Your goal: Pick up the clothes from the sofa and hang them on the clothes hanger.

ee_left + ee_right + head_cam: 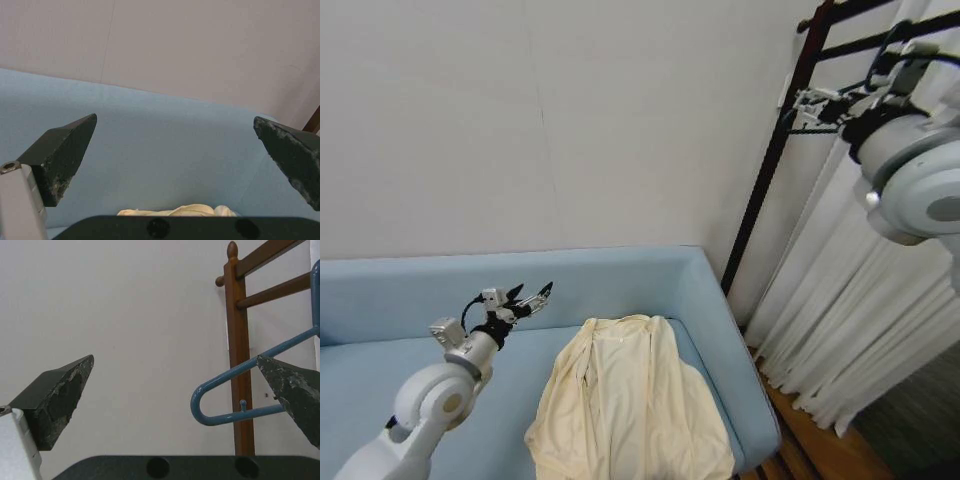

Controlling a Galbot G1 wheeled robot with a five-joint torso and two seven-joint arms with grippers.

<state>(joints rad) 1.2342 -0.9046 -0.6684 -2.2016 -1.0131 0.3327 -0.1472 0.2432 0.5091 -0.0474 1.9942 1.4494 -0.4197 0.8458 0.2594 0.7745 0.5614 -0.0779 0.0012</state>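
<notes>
Partly cut off, garment (630, 400) lies on sofa (380, 290)

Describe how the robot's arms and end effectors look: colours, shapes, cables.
The left arm and right arm have rounded white shells with grey joint caps; black cables loop at the wrists. The left end effector and right end effector carry dark, wedge-shaped, scuffed fingers.

Saw a cream garment (625, 400) of soft, creased matt cloth on the sofa (380, 300), itself smooth pale-blue upholstery. Noted varnished brown wood on the rack (240, 365) at two o'clock from the garment, a smooth glossy blue hanger (220, 395), and dull, scuffed dark fingers (55, 395) on the right tool (175, 359).
</notes>
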